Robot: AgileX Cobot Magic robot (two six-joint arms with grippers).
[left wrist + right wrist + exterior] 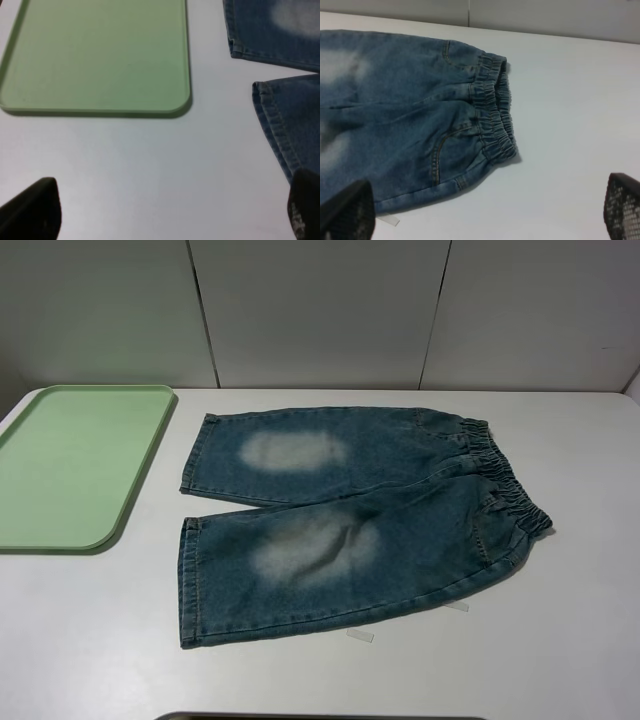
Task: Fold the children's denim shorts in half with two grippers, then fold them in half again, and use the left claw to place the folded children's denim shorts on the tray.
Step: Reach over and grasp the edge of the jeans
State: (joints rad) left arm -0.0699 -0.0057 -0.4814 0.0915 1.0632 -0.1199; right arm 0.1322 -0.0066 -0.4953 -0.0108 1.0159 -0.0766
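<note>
The children's denim shorts (350, 520) lie spread flat on the white table, with the leg hems toward the left and the elastic waistband (510, 490) at the right. The green tray (70, 460) sits empty at the left, apart from the shorts. Neither arm shows in the exterior high view. In the left wrist view my left gripper (170, 210) is open and empty above bare table, with the tray (100, 55) and the leg hems (285, 125) ahead. In the right wrist view my right gripper (484, 210) is open and empty near the waistband (492, 120).
Two small white tags (360, 636) (457, 606) lie by the near edge of the shorts. A grey panelled wall (320, 310) stands behind the table. A dark edge (320, 716) shows at the bottom of the exterior high view.
</note>
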